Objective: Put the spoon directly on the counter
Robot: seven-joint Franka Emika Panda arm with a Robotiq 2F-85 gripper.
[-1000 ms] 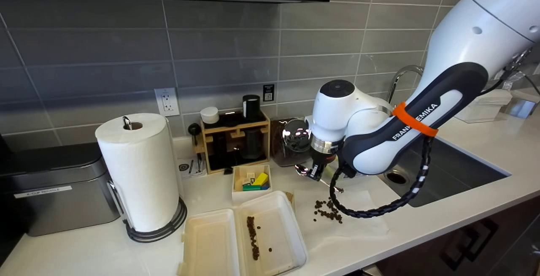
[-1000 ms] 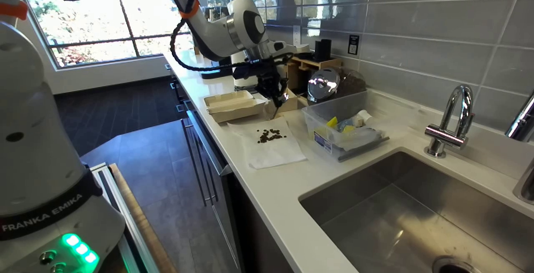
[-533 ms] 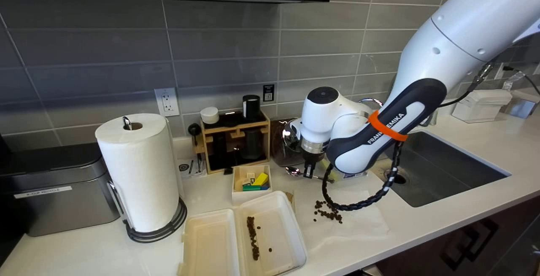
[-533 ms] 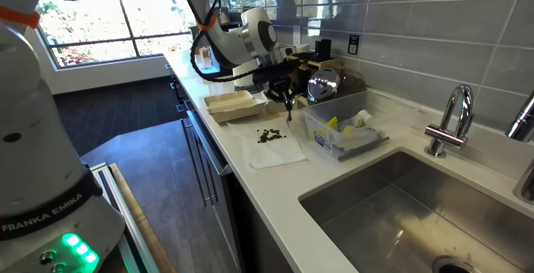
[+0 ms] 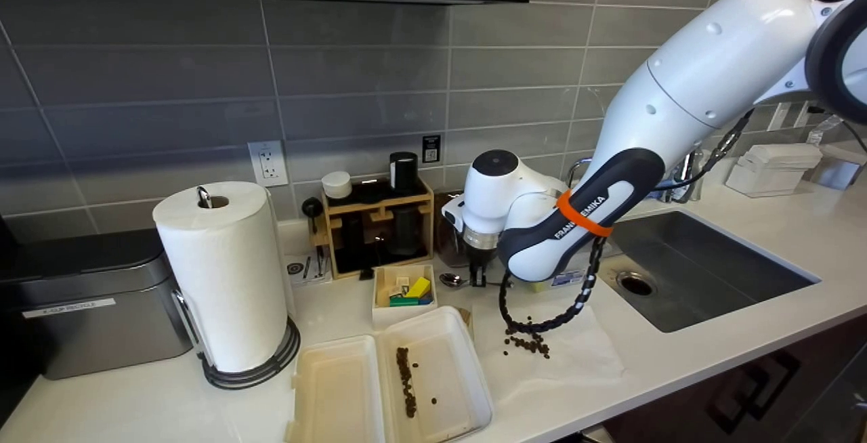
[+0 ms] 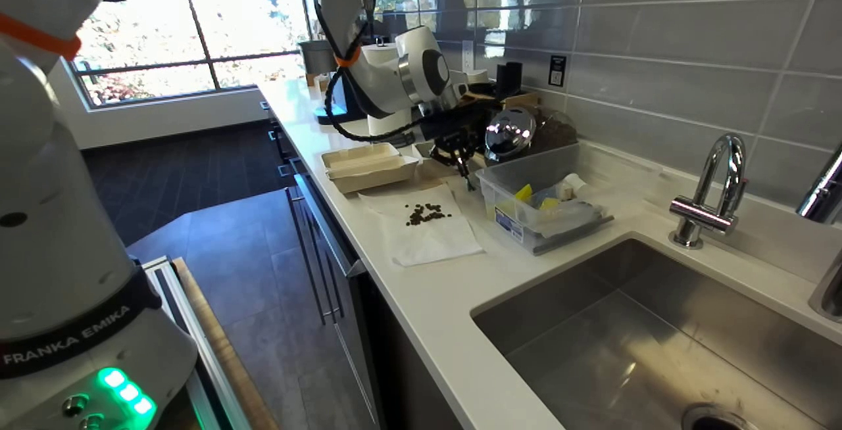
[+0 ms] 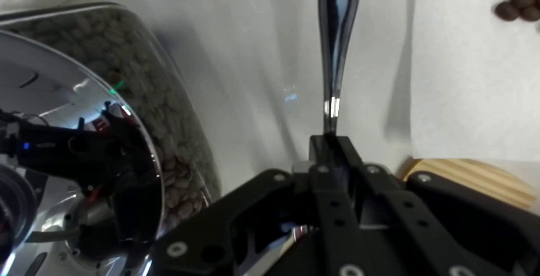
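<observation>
As the pincer [image 7: 331,140] grips, the metal spoon [image 7: 333,52] gleams.

wrist view: spoon [image 7: 335,52] between fingers [image 7: 346,151], over counter [image 7: 244,128]; jar [image 7: 143,82] left, paper [image 7: 472,82] right.

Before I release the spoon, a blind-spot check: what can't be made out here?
Spoon: its middle is hidden by the gripper in the wrist view.
Contact with the counter: too small to tell in both exterior views.
Dark beans: the group is cut off by the wrist view's right edge.
Purple label: print too small in an exterior view.
</observation>
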